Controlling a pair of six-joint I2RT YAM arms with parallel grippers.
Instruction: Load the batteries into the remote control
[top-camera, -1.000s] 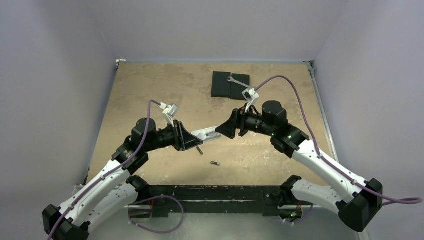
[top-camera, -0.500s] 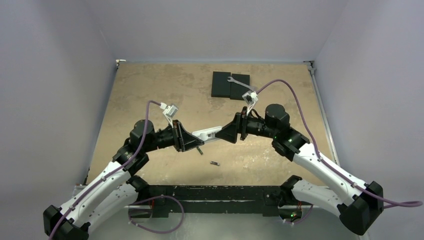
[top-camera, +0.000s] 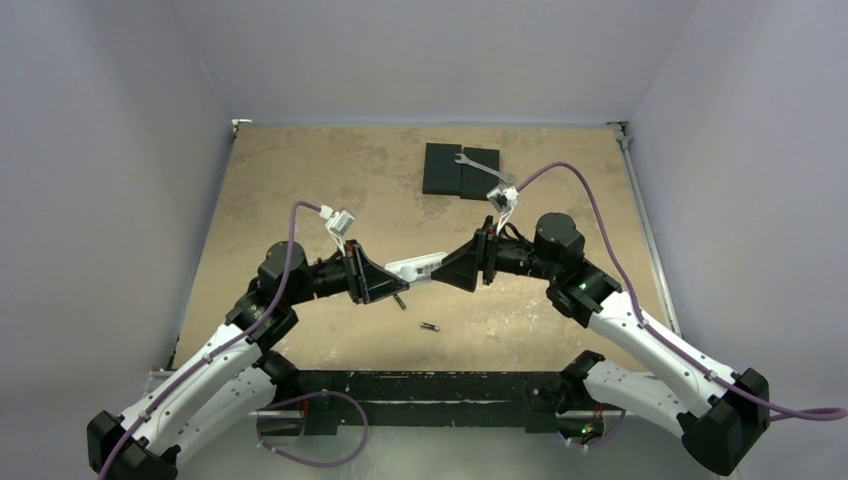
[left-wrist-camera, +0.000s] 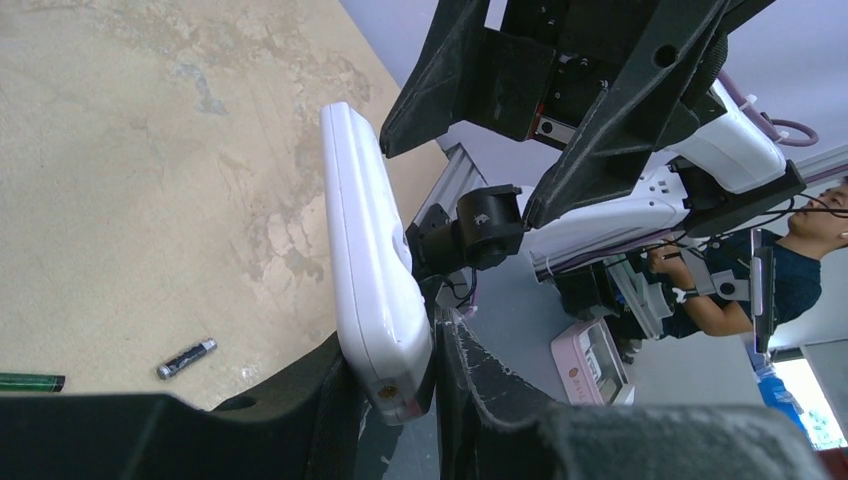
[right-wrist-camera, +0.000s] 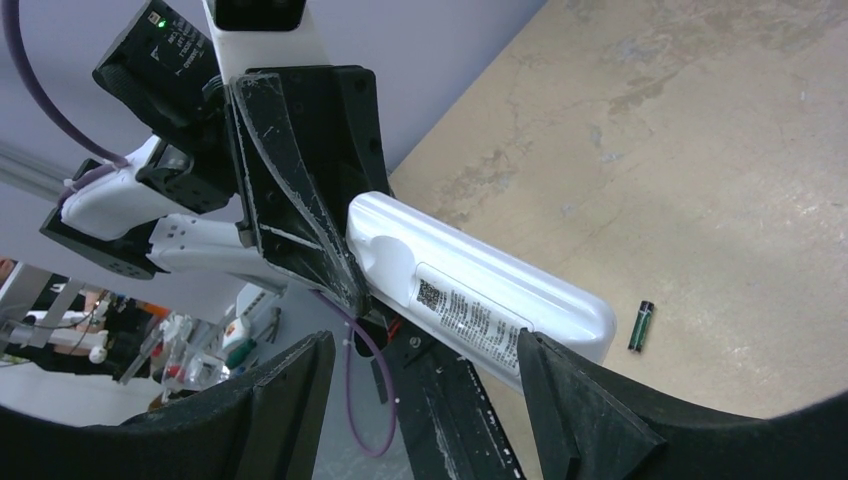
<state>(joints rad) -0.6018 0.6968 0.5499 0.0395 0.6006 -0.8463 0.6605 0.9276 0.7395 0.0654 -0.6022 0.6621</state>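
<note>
The remote control (top-camera: 418, 268) is hanging above the table (top-camera: 300, 180), bridging both arms. One end is sitting clamped between the narrowed jaws of the left gripper (left-wrist-camera: 400, 375), and the other is reaching beside one of the widely spread fingers of the right gripper (right-wrist-camera: 425, 345). Whether that end is touching the right fingers is proving hard to make out. One battery (top-camera: 429, 326) is lying below and between the grippers, and a second battery (top-camera: 400, 299) is lying just beneath the left fingertips
</note>
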